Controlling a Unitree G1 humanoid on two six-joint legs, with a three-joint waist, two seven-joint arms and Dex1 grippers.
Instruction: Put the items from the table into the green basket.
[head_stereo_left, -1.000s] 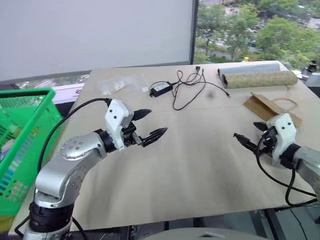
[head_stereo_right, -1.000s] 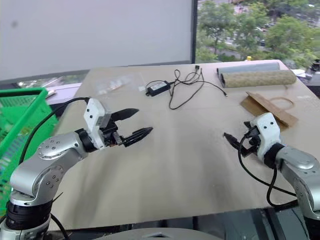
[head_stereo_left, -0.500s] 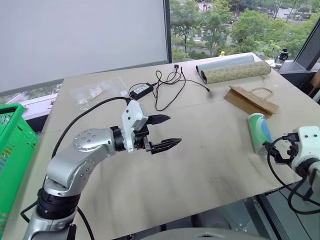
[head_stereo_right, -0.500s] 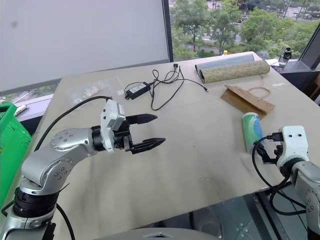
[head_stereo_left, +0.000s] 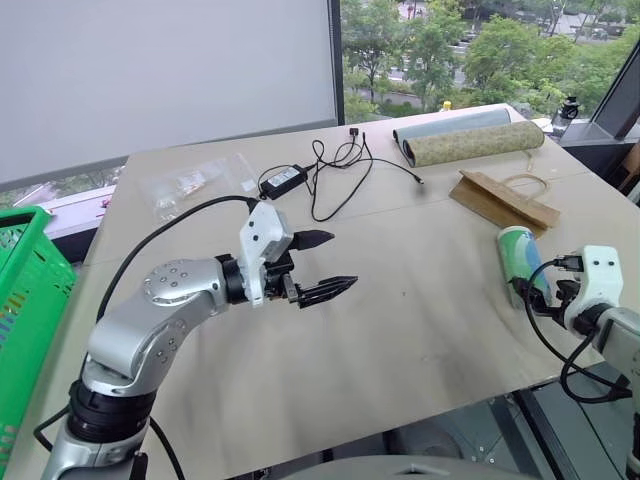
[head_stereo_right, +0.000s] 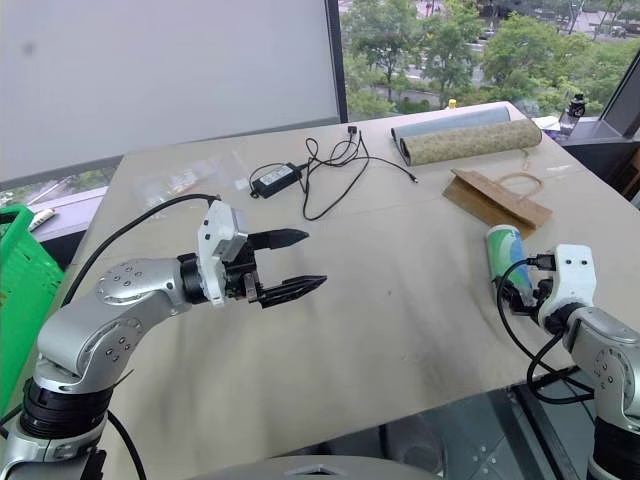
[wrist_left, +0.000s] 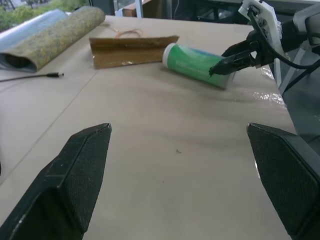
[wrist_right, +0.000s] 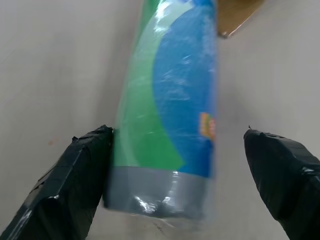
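You see only a strip of the green basket (head_stereo_left: 25, 300), cut by the frame's left edge. The right gripper (wrist_left: 235, 56) hides part of the can (head_stereo_left: 520, 258); its label print is unreadable.

My left arm (head_stereo_left: 150, 320) is a chain of rounded silver-grey metal housings, its shoulder-side joint dotted with small dark screws, and a ribbed black collar sits at its base. A black cable arcs over it to a white boxy wrist block. From that block spring the two black, tapering, pointed fingers of my left gripper (head_stereo_left: 325, 268); up close their inner faces carry a fine mesh texture. My right gripper (wrist_left: 226, 59) has the same white block and black fingers (wrist_right: 82, 172), with black cables looping below onto a silver forearm
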